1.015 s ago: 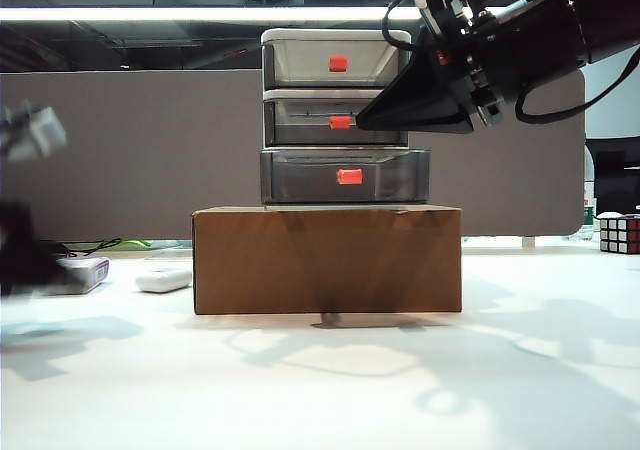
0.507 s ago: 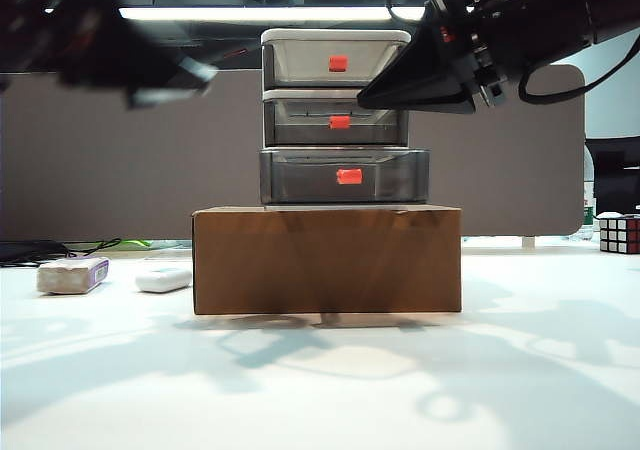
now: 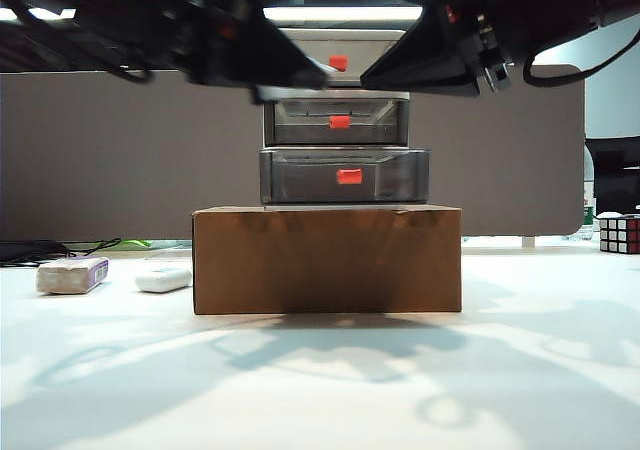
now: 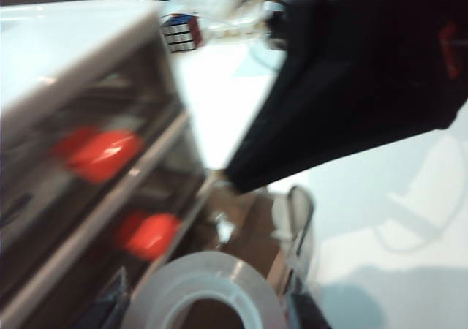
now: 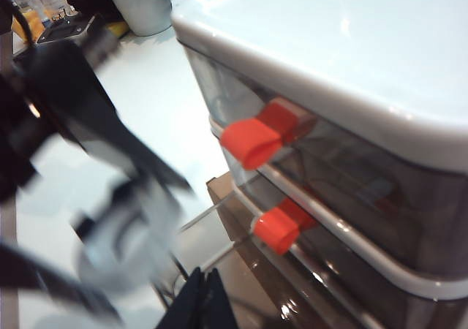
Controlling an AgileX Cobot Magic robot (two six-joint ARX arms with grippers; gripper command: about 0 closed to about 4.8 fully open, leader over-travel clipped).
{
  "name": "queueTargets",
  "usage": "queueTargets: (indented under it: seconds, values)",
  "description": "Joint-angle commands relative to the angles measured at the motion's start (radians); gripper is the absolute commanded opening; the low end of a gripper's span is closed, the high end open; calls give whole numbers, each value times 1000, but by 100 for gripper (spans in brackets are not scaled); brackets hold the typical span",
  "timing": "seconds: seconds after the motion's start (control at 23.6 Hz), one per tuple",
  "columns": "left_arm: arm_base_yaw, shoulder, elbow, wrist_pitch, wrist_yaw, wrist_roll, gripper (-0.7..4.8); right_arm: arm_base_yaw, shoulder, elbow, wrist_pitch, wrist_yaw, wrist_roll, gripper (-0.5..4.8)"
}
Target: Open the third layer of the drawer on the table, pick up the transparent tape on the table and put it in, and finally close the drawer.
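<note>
L tool (image 4: 212,311) w/ transparent tape (image 4: 205,300), R tool (image 5: 205,300) crowding drawer (image 3: 335,120) front.

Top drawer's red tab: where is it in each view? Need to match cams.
Exterior: top centre, top tab between left gripper and right gripper.
Left wrist: blurred, the tab nearest the white top, beyond the held tape.
Right wrist: sharp, the tab nearest the white top.
Shared landmark: the cabinet's white top.

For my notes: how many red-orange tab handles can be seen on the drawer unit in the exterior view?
3: top tab, between the two grippers; middle tab; third layer's tab, lowest. None seems hidden.
</note>
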Motion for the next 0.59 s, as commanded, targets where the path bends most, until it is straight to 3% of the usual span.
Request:
queueTargets:
  seconds: [0.04, 0.42, 0.59]
  values:
    - [-53, 67, 4, 65, -87, 2, 178, 2, -16, 3, -11, -3, 2, -5]
    - [-74, 87, 4, 124, -219, 22, 174, 2, -25, 3, -48, -6, 2, -5]
    - [-74, 87, 4, 122, -219, 22, 174, 2, -25, 3, -55, -6, 2, -5]
